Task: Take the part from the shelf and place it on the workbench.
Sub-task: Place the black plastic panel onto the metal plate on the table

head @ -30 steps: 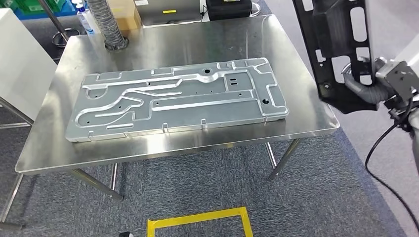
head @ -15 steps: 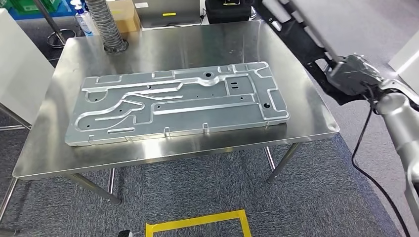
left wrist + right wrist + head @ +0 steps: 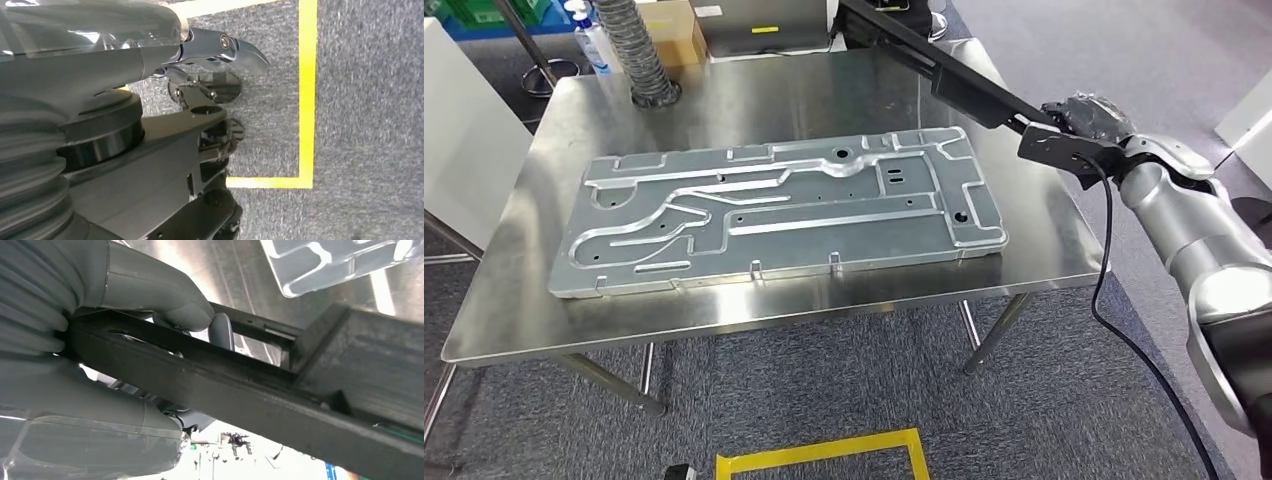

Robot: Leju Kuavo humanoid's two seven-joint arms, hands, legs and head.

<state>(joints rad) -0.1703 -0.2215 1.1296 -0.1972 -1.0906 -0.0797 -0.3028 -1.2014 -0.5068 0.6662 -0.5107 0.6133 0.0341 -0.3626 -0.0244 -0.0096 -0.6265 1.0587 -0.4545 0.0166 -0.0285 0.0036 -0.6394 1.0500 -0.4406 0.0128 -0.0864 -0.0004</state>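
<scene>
Right hand [image 3: 1092,116] grips the black part [image 3: 954,75] at one end, off the workbench [image 3: 1044,250] right edge. Part reaches edge-on over the far right corner, above the grey metal panel [image 3: 774,215]; its far end is cut off. Left hand [image 3: 220,50] hangs over carpet, holding nothing, fingers apart.

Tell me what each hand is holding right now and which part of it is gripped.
The right hand grips the black frame part at its near end, over the workbench's right edge. The left hand holds nothing.
</scene>
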